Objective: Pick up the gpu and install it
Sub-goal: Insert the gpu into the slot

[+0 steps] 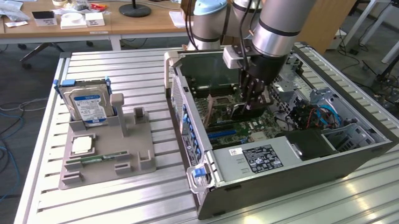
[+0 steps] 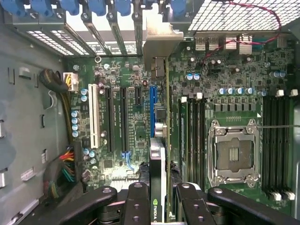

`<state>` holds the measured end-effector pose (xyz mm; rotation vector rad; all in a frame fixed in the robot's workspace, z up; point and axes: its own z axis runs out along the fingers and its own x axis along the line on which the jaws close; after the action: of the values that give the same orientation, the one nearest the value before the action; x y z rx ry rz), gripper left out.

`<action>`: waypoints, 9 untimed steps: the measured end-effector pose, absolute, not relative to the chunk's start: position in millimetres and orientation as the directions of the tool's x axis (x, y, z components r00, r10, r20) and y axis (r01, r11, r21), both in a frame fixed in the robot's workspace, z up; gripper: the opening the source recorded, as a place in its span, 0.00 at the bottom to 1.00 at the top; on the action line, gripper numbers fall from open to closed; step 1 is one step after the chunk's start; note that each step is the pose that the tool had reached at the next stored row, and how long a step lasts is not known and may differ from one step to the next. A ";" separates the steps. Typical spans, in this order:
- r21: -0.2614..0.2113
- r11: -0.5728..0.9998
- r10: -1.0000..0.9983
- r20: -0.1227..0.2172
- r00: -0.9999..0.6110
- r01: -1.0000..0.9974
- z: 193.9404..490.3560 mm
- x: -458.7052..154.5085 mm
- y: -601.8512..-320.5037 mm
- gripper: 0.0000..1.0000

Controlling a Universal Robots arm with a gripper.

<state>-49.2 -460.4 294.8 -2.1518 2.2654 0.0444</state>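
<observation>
Inside the open computer case [image 1: 206,140], my gripper [image 1: 251,106] reaches down over the motherboard [image 1: 249,126]. The wrist view shows the gpu [image 2: 158,159] edge-on, a thin card with a green logo strip, between my two black fingers [image 2: 138,201]. My gripper [image 2: 161,199] is shut on it. Its silver end bracket [image 2: 161,40] stands at the case's rear slot openings. The card runs right alongside the blue expansion slot [image 2: 153,110]. Whether it is seated in a slot, I cannot tell.
A grey holder tray [image 1: 106,154] at the exterior view's left carries a hard drive [image 1: 87,105], a processor chip [image 1: 83,144] and a memory stick [image 1: 96,159]. Around the gripper are the case walls, the power supply [image 1: 268,156], cables [image 2: 61,168] and the processor socket [image 2: 233,157].
</observation>
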 end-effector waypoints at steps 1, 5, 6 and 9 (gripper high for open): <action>0.009 0.050 -0.998 -0.032 -0.051 -0.999 293.5 -49.6 -460.4 0.27; 0.010 0.045 -0.998 -0.032 -0.045 -0.999 289.2 -51.7 -460.4 0.27; 0.011 0.044 -0.999 -0.032 -0.044 -0.999 288.6 -52.6 -460.4 0.27; 0.012 0.041 -0.999 -0.032 -0.042 -0.999 287.0 -54.7 -460.4 0.27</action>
<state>-54.7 -460.4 287.0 -2.1648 2.2564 0.0479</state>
